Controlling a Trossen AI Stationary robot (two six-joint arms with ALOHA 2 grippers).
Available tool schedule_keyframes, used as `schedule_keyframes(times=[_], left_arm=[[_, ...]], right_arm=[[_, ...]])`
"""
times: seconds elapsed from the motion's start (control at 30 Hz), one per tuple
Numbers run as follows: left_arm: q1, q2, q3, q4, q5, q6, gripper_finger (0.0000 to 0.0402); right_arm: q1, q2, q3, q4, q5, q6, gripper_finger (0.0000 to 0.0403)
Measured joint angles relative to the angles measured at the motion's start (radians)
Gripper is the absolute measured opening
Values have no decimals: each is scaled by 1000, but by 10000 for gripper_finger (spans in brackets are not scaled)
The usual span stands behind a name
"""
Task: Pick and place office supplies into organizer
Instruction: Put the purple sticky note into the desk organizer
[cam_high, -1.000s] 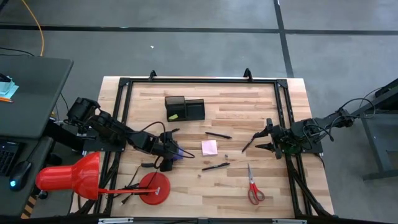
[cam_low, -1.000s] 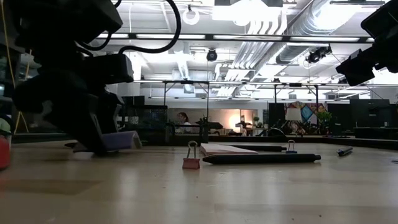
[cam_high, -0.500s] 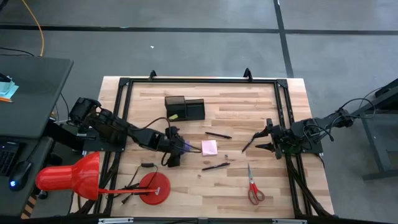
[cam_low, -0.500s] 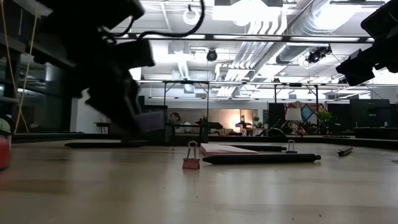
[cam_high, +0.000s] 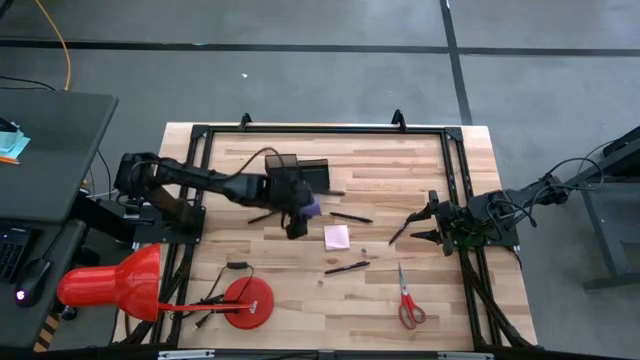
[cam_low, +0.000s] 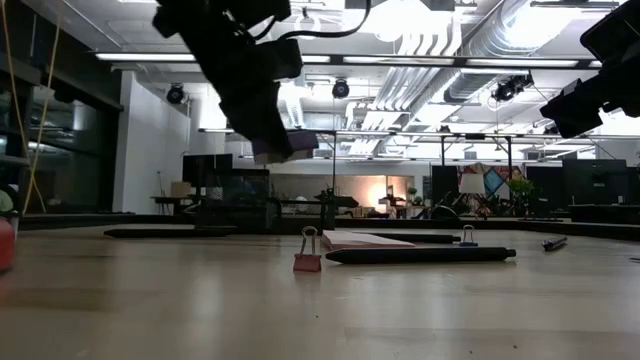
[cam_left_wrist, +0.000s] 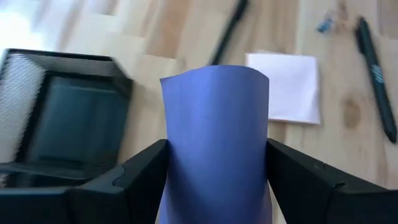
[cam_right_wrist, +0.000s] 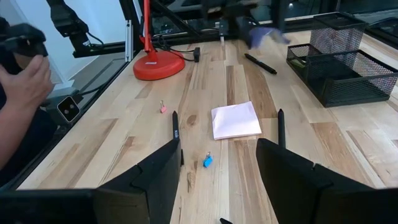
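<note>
Two binder clips, a pink binder clip (cam_low: 307, 257) and a small blue binder clip (cam_low: 467, 237), are seen nearest in the low view, standing on the wooden table (cam_high: 380, 300). Red-handled scissors (cam_high: 407, 298) lie toward the near edge on the right, and the red lamp base (cam_high: 248, 303) sits toward the near edge on the left. Farther in, a black pen (cam_high: 347, 268) lies just before the pink sticky-note pad (cam_high: 337, 236), which rests flat near the middle of the table. Another black pen (cam_high: 351, 217) lies just beyond the pad. At the right edge, the right gripper (cam_high: 428, 222) is held above the table with its fingers apart and nothing between them. Above the table, the purple sticky-note pad (cam_left_wrist: 216, 137) is clamped between the fingers of the left gripper (cam_high: 297, 210) and is carried clear of the surface, just in front of the organizer (cam_high: 297, 175). The black mesh organizer stands farthest back, with a tiny yellow piece (cam_high: 279, 187) lying in its left compartment.
</note>
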Motion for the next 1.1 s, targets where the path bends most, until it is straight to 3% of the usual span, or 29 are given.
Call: schedule_keyframes(times=[0.17, 0.53, 0.73, 1.1], left_arm=[[73, 0, 63, -45, 1, -52, 239], [195, 58, 81, 58, -16, -452, 237], [201, 115, 81, 113, -129, -705, 237], [202, 146, 81, 83, -195, -756, 234]], right_arm=[[0, 0, 0, 0, 0, 0, 206], [0, 0, 0, 0, 0, 0, 206], [0, 0, 0, 0, 0, 0, 206], [0, 0, 0, 0, 0, 0, 206]])
